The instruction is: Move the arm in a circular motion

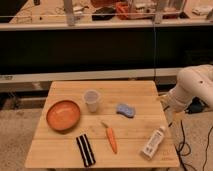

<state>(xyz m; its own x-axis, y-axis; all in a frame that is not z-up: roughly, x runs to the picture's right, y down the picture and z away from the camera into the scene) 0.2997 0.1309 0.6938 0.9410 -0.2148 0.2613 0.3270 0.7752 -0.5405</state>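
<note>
My tool (169,108) is at the tabletop's (131,92) right edge, grip state can't tell; arm (197,86) rises up-right from it, bottle (153,142) below-left.

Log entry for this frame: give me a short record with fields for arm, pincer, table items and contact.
arm: white arm enters from the right, bent over the table's right edge
pincer: pincer hangs well above the table at that edge, right of the sponge
table: wooden table
items: orange bowl, clear cup, blue sponge, carrot, black striped bar, white bottle
contact: arm touches no item
</note>
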